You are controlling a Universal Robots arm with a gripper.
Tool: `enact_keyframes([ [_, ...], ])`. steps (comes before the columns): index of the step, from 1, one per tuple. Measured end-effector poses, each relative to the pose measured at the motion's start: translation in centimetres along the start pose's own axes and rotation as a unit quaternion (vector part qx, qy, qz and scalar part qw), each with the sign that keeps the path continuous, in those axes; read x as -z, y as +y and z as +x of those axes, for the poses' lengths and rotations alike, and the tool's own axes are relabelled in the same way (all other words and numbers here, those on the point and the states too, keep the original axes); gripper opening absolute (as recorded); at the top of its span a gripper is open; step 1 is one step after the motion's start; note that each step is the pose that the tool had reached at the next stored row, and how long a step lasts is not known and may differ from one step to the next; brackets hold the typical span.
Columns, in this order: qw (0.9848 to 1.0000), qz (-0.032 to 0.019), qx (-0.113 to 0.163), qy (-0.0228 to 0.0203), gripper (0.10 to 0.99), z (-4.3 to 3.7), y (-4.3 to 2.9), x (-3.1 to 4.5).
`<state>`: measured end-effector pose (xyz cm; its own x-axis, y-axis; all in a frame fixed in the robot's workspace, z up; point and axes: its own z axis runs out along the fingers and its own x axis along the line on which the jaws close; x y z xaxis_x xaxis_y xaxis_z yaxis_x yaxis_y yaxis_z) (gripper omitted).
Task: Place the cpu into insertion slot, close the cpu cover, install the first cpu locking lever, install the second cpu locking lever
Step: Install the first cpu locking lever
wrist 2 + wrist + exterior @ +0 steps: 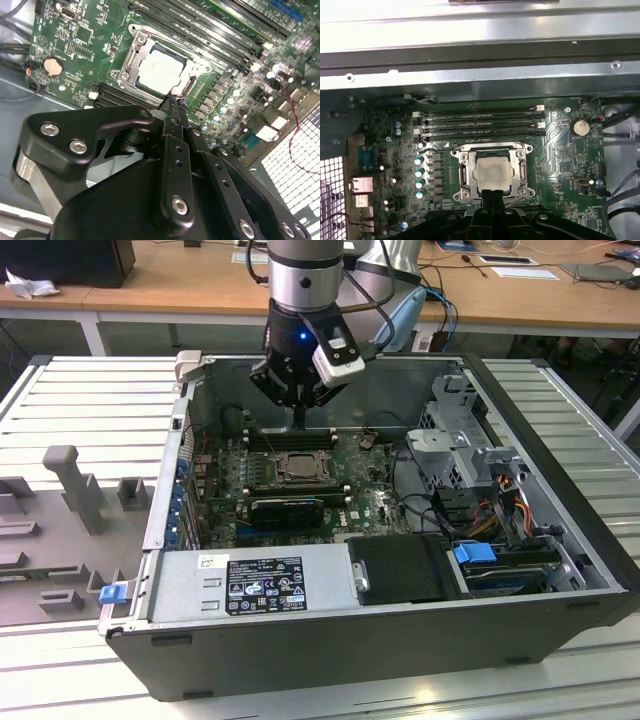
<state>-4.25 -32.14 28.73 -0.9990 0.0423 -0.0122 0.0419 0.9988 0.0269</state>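
Note:
The cpu [493, 172] [161, 74] lies flat in the insertion slot [456, 192] on the green board, its pale metal top showing. The silvery cpu cover [464, 172] [132, 60] lies down around it as a frame. A thin wire lever [475, 148] stands raised at the socket's edge beside the memory slots, sticking out past the socket. My gripper [493, 194] [173, 102] hangs over the opposite socket edge, its fingers pressed together with nothing seen between them. In the exterior view the gripper [299, 426] points down just behind the cpu [298, 466], inside the open computer case.
Long black memory slots [480, 125] lie beyond the socket. A black card [288, 508] stands in front of it. The power supply [250, 585] fills the case's near side, and a drive cage [460, 440] with cables stands on the exterior view's right. A coin cell [580, 126] sits on the board.

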Motion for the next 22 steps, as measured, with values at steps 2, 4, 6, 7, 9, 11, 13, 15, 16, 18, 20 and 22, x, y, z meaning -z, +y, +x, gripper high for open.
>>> enact_keyframes([
  [2,1.0000,-0.0013,0.007,0.0001,0.106,0.47,-0.01,-0.09],
  [4,1.0000,-0.0015,0.007,0.0002,0.106,0.93,-0.03,-0.12],
  [6,1.0000,-0.0017,0.007,0.0002,0.106,1.53,-0.04,-0.19],
  [7,1.0000,-0.0017,0.007,0.0002,0.106,1.79,-0.04,-0.22],
  [9,1.0000,-0.0016,0.007,0.0002,0.106,2.29,-0.03,-0.31],
  [11,1.0000,-0.0016,0.007,0.0002,0.106,2.95,-0.05,-0.38],
  [13,1.0000,-0.0016,0.007,0.0002,0.106,3.55,-0.08,-0.38],
  [15,1.0000,-0.0016,0.007,0.0002,0.106,4.12,-0.10,-0.38],
  [16,1.0000,-0.0017,0.007,0.0002,0.106,4.37,-0.11,-0.39],
  [18,1.0000,-0.0017,0.007,0.0002,0.106,5.06,-0.14,-0.39],
  [20,1.0000,-0.0017,0.007,0.0001,0.106,5.96,-0.18,-0.48],
  [22,1.0000,-0.0019,0.007,0.0000,0.106,6.28,-0.18,-0.57],
])
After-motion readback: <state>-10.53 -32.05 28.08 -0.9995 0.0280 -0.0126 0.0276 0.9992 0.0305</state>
